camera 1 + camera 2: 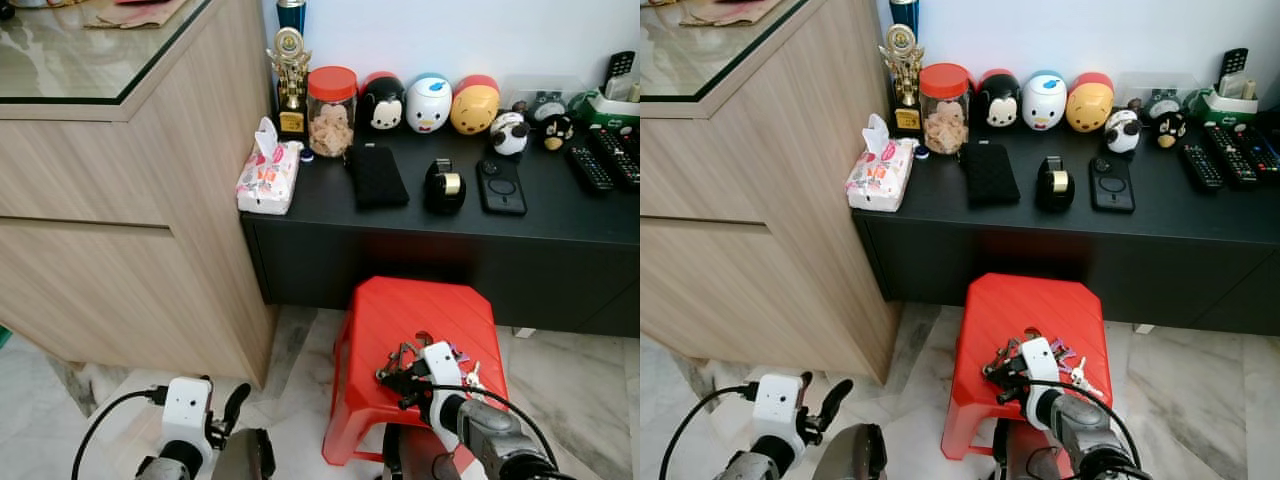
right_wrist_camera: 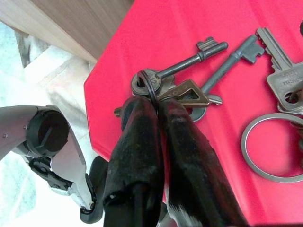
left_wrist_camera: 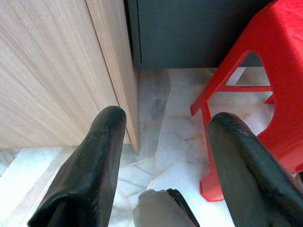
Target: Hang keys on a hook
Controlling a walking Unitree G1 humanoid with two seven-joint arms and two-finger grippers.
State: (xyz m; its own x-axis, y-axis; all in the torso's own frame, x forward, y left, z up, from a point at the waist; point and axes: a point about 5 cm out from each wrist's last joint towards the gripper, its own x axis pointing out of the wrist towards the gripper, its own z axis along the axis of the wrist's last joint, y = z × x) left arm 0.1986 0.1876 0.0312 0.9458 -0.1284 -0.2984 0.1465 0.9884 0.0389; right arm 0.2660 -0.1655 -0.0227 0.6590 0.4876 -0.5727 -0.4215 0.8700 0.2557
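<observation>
A bunch of keys (image 2: pixel 189 90) lies on the top of a red plastic stool (image 1: pixel 420 310), with a second bunch on a silver ring (image 2: pixel 272 146) beside it. My right gripper (image 2: pixel 158 106) is shut on the thin dark ring that joins the keys, at the stool's near left part, where the keys (image 1: pixel 402 358) fan out from the gripper (image 1: pixel 392 376). Low over the floor, left of the stool, my left gripper (image 3: pixel 163 123) is open with nothing between its fingers (image 3: pixel 90 165), beside the wooden cabinet.
A light wooden cabinet (image 1: pixel 120 230) with a glass top stands at the left. Behind the stool is a black low console (image 1: pixel 450 240) with a tissue pack (image 1: pixel 268 178), a red-lidded jar (image 1: pixel 331 110), toy figures, a phone and remotes. The floor is pale marble (image 1: pixel 580 370).
</observation>
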